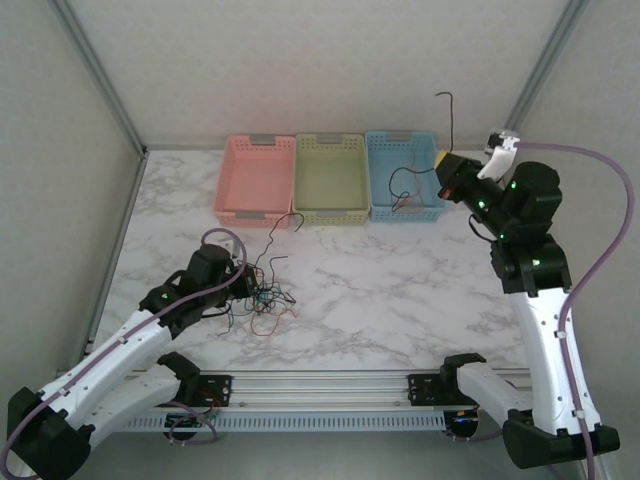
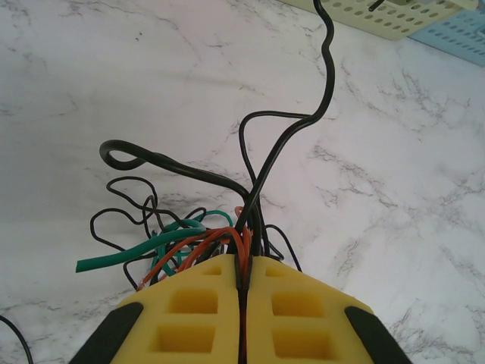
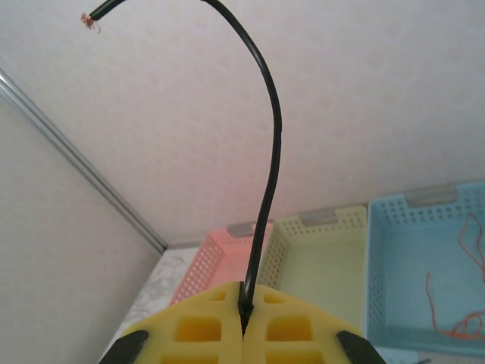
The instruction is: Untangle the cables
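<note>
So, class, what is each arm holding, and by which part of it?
Right fingers: one black cable, pinched partway along, bare end rising free. Left fingers: black and orange strands, pinched at the tangle's edge.

Cable clump (image 2: pixel 186 231) half-hidden (behind fingers (image 2: pixel 198 312)), basket (image 3: pixel 395 227) cropped

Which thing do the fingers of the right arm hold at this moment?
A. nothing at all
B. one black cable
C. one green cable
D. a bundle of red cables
B: in the right wrist view the black cable is pinched between the shut yellow fingers and rises above them to a bare end.
</note>
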Motion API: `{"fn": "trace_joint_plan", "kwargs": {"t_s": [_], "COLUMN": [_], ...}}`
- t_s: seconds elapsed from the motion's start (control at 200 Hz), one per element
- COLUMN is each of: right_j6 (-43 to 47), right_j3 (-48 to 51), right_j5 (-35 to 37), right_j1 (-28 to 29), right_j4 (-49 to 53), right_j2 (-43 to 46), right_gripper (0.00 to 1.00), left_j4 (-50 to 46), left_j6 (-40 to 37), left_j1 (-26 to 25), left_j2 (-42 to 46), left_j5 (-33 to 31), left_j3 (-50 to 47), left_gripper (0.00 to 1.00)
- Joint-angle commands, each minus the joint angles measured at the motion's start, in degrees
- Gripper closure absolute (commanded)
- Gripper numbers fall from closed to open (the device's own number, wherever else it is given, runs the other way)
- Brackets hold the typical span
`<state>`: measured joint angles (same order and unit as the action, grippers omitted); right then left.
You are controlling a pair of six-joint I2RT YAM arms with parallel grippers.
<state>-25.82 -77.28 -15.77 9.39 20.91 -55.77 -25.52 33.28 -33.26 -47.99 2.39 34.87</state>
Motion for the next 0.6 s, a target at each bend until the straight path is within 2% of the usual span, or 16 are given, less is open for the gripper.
{"fn": "trace_joint_plan", "kwargs": {"t_s": [0.0,0.415,0.596], "right_j6": [-0.6,-7.6,-7.0], "right_j3": [-3.8,-13.4,-17.8], "right_j5": [-1.3,-6.2,-5.0], "right_j1": [-0.1,1.1,3.6], "right_j4": [-1.3,-10.2,-11.1], "right_j2": [-2.8,-17.5,-25.1], "right_gripper": [1.00,1.00,1.00], "left_j4": [1.6,1.6,1.6], "left_j6": [0.8,0.8,0.9], "left_j1": [0.7,0.7,0.7], "left_j2": [-0.5,-0.8,-1.0], "left_j5": [-0.4,-0.3,-0.1], "left_j3": [-0.5,-0.2,-0.1], "left_gripper": [1.00,1.00,1.00]}}
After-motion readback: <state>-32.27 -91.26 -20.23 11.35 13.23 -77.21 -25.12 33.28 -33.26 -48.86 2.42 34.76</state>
